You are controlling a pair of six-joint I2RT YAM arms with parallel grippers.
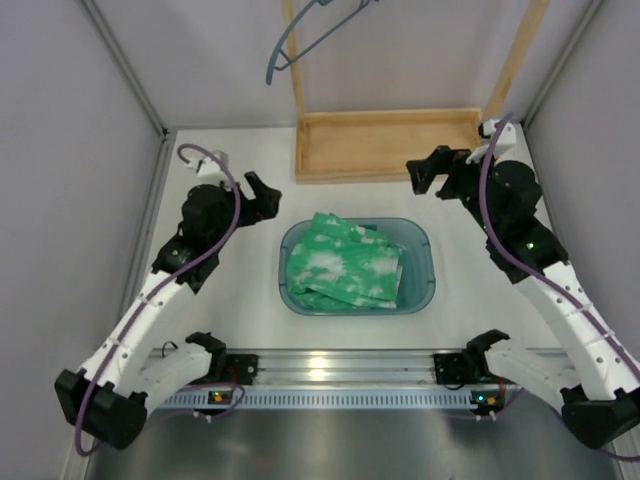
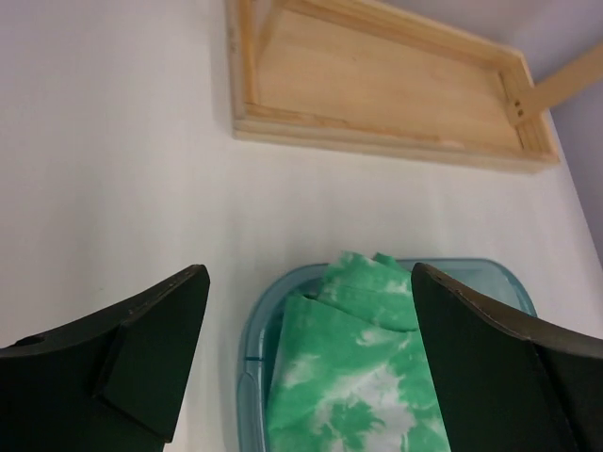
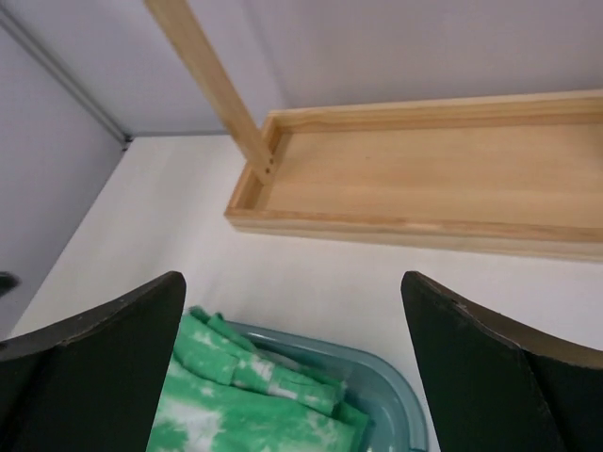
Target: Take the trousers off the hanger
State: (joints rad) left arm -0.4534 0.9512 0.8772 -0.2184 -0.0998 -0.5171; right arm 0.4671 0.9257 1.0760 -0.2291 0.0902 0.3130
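Observation:
The green trousers (image 1: 345, 266) with white blotches lie folded inside the teal tub (image 1: 425, 262) at the table's middle. They also show in the left wrist view (image 2: 358, 377) and the right wrist view (image 3: 245, 405). The grey-blue hanger (image 1: 318, 38) hangs bare at the top of the wooden frame, apart from the trousers. My left gripper (image 1: 262, 193) is open and empty, above the table left of the tub. My right gripper (image 1: 420, 175) is open and empty, above the table behind the tub's right end.
A light wooden frame with a flat tray base (image 1: 388, 145) and upright posts (image 1: 515, 55) stands at the back. Grey walls close in both sides. A metal rail (image 1: 340, 368) runs along the near edge between the arm bases.

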